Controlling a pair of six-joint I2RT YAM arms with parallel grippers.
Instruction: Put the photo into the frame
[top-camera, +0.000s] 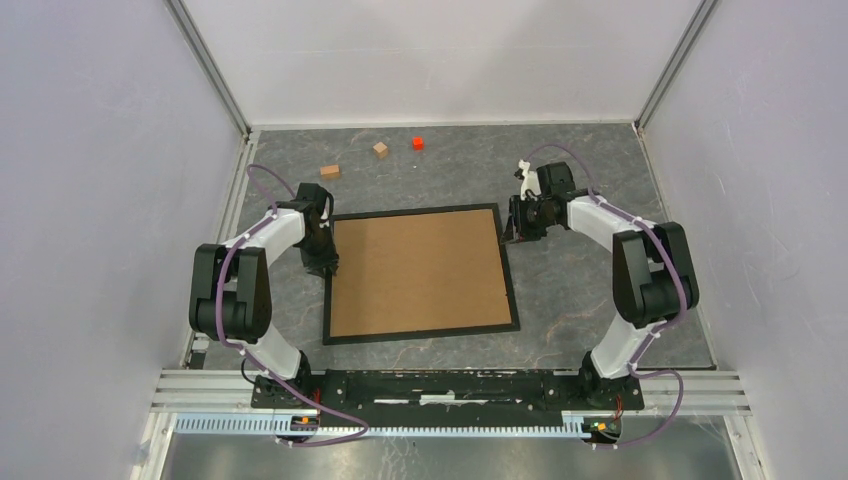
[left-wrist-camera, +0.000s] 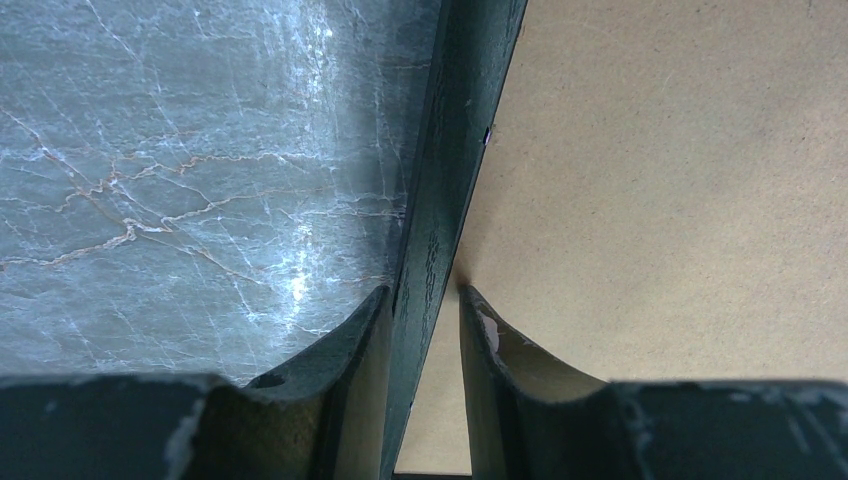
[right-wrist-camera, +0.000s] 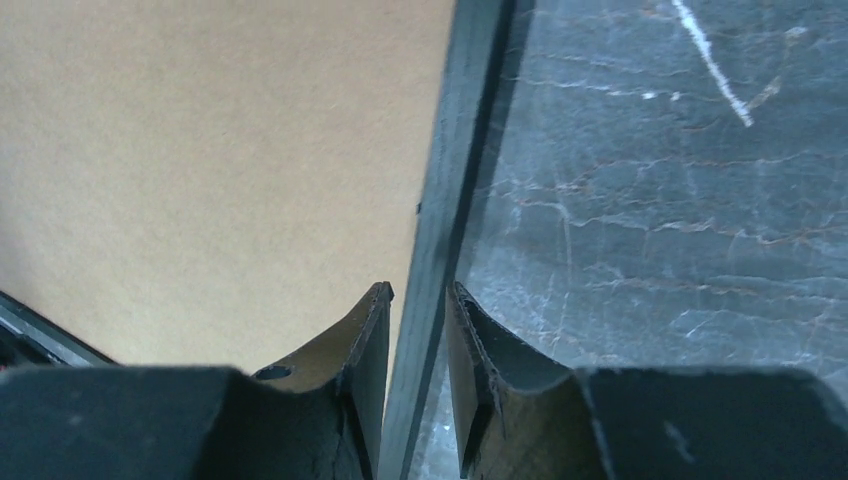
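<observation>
The frame (top-camera: 420, 334) lies flat, brown back up, between both grippers. Left gripper (left-wrist-camera: 424, 293) and right gripper (right-wrist-camera: 418, 290) each straddle a side rail, which runs straight ahead between narrowly parted fingers. Whether either is pinching is unclear.

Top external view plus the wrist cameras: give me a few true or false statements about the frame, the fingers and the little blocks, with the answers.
1. The frame lies flat on the table with a brown board facing up. True.
2. The fingers of the left gripper straddle the frame's left edge. True.
3. The right gripper is at the frame's near edge. False: its fingers straddle the right edge, close to the far corner.
4. The red cube sits on the brown board. False: it is on the table beyond the frame's far edge.
5. Two wooden blocks lie on the table beyond the frame. True.
</observation>
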